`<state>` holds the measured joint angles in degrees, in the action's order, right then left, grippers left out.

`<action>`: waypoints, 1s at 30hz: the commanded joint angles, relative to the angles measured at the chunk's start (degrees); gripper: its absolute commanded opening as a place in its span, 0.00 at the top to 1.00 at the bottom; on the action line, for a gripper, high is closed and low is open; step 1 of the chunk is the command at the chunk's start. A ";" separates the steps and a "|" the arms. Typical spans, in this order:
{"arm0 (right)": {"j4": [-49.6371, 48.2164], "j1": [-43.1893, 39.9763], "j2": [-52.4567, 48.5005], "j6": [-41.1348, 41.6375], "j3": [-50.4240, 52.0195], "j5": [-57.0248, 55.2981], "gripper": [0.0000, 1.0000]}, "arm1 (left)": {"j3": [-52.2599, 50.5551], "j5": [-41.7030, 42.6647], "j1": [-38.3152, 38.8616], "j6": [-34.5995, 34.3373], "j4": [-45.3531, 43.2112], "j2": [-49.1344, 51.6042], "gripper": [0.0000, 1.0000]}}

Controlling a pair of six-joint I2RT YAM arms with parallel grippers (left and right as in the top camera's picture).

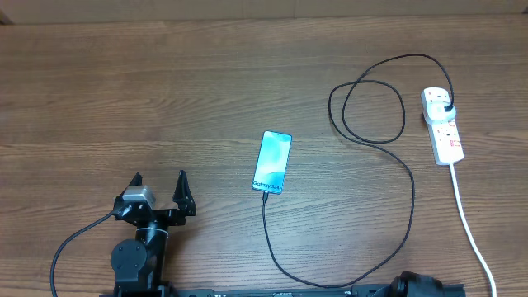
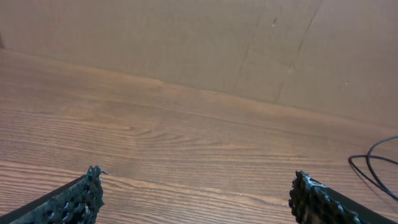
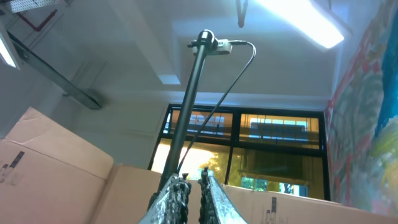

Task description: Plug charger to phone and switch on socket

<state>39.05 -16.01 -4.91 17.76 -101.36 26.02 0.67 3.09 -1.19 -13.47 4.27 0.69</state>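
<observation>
The phone lies flat mid-table with its cyan screen lit. The charger cable runs from its connector at the phone's near end, curves along the front, loops at the right and ends in a white charger seated in the socket strip. My left gripper is open and empty at the front left, well away from the phone; in the left wrist view its fingers frame bare table. My right gripper points up at the ceiling, fingers shut on nothing; only its base shows overhead.
The socket's thick white cord runs off the front right edge. A loop of the charger cable shows at the right of the left wrist view. Cardboard panels stand behind the table.
</observation>
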 commanded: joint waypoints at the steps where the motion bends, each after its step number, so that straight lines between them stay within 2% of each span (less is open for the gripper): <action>1: -0.22 0.26 1.60 -0.28 0.02 -0.96 0.86 | -0.39 0.96 0.09 1.09 -0.11 -0.37 0.00; 9: -0.42 1.29 1.97 -0.31 -0.02 -0.98 0.85 | -0.39 0.96 0.09 1.09 -0.11 -0.37 0.00; 15: -0.37 5.95 2.73 -0.35 -0.02 -0.96 0.85 | -0.39 0.96 0.09 1.09 -0.11 -0.37 0.01; 22: 0.59 12.02 4.63 -7.65 0.28 -1.40 0.85 | -0.39 0.96 0.09 1.09 -0.11 -0.37 0.00; 30: 0.48 12.79 4.63 -9.14 -0.02 -2.01 0.80 | -0.39 0.96 0.09 1.09 -0.11 -0.37 0.00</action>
<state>39.57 -3.29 -0.67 10.63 -101.32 25.02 0.67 3.29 -1.19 -13.30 4.27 0.69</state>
